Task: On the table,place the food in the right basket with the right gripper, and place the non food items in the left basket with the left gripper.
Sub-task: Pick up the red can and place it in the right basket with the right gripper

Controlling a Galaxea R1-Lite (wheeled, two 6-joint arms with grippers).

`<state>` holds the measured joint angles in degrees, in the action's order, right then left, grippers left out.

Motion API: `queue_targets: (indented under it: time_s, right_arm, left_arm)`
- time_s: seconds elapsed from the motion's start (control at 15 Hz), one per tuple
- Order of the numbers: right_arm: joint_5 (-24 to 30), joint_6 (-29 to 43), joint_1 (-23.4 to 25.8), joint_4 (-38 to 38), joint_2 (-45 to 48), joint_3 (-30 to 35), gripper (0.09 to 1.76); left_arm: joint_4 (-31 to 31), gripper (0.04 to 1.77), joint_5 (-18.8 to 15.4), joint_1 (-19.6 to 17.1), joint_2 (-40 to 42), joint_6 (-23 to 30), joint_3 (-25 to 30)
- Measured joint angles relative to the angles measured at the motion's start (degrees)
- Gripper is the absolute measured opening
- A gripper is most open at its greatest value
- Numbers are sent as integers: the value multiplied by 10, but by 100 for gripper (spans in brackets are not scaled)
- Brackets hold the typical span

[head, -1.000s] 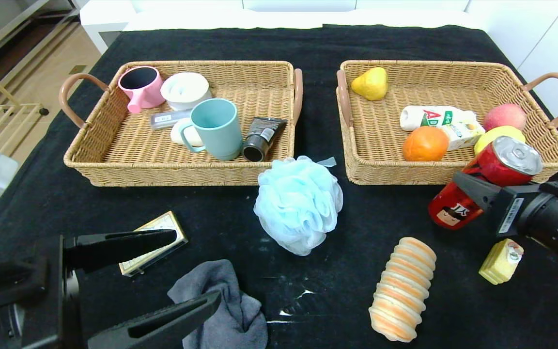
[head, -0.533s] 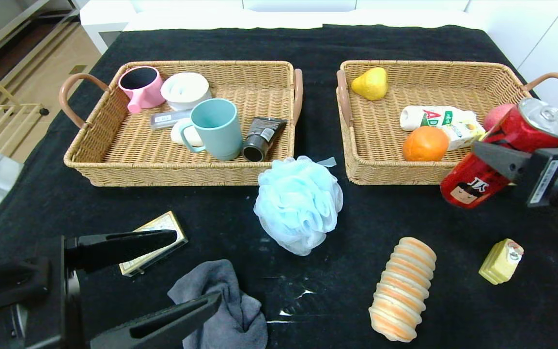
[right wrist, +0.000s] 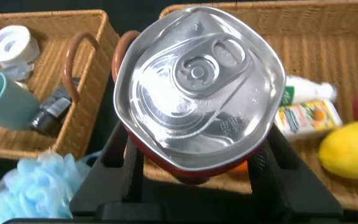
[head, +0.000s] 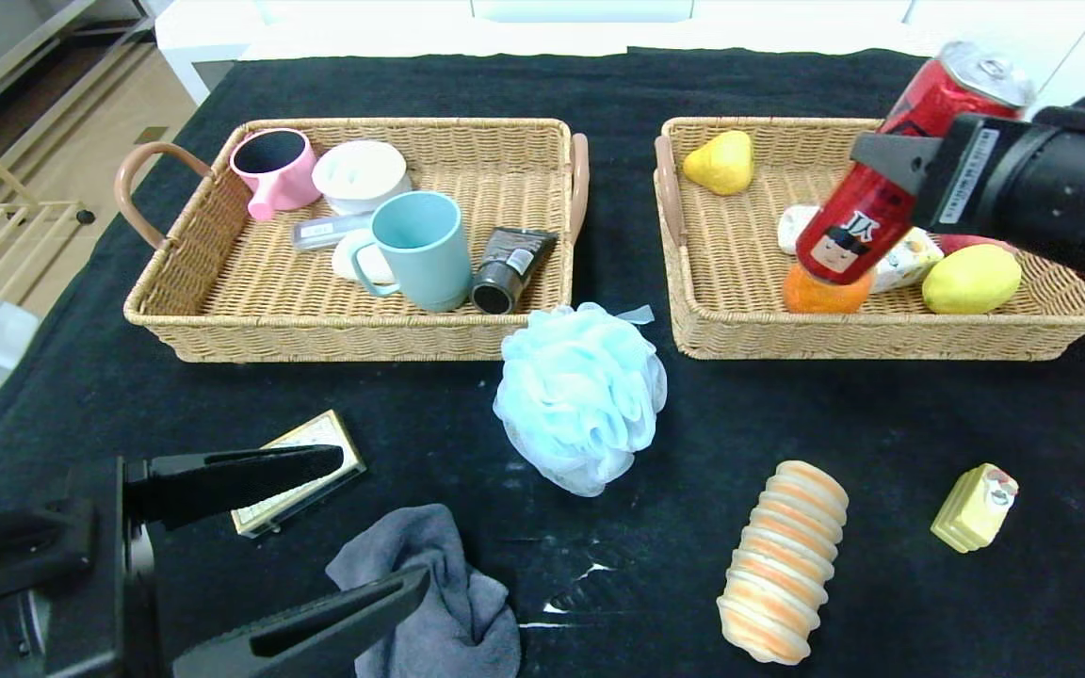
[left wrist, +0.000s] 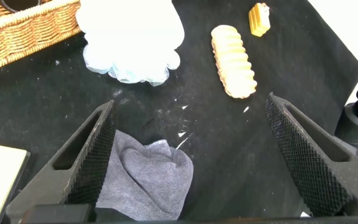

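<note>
Right basket: rectangular woven wicker basket (head: pixel 882 325) with brown handles; holds fruit and a bottle
Can: red cylindrical metal drink can (head: pixel 867 212) with silver top and cartoon face, tilted, in the air over that basket
Right gripper (head: pixel 886 155): black jaws clamped on the can's sides
Left gripper (head: pixel 316 527): spread wide, nothing held, well away from that basket, above a grey cloth (head: pixel 439 584)

Black cloth-covered table (head: pixel 769 405), white cabinets (head: pixel 1060 85) behind, tan wood floor (head: pixel 81 160) at left
</note>
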<state>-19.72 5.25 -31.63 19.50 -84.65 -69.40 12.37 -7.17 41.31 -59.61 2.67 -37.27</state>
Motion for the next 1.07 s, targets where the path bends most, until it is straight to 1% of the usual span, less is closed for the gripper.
queue_targets:
  time_s: [0.27,0.53,0.8,1.07]
  right_arm:
    - [3,0,5,-7,-101,-115,99]
    - [3,0,27,-9,-180,-202,99]
    - [4,0,53,-6,-236,-249,99]
    - [3,0,65,-5,-263,-255,99]
  left_arm:
    - [0,172,1,0,1,-8,0]
    - [0,172,1,0,3,-10,0]
    - [0,172,1,-1,10,-10,-4]
    - [0,172,1,-1,14,-11,-5]
